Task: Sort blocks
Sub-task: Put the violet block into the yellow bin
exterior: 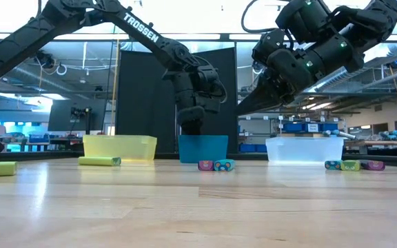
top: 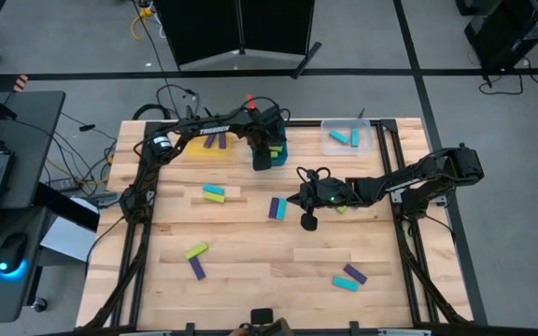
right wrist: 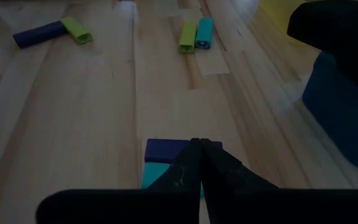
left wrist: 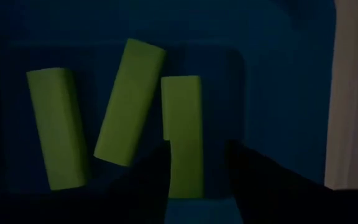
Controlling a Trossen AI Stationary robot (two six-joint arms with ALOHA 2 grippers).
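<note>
The left pincer (left wrist: 197,171), parted and empty, is hung over the blue bin (top: 271,153) where lime blocks (left wrist: 182,134) are gathered, while the right pincer (right wrist: 201,155), pressed shut and empty, is poised over the purple-and-cyan pair (right wrist: 160,155) on the counter (top: 250,252).

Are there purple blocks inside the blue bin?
No, the left wrist view looks into the blue bin and shows only three lime green blocks lying on its floor.

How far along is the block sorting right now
Done: three lime-green bars lie in the blue bin, two purple in the yellow bin, two cyan in the clear bin. In hand: left gripper over the blue bin. Left: loose bars like the purple-cyan pair.
</note>
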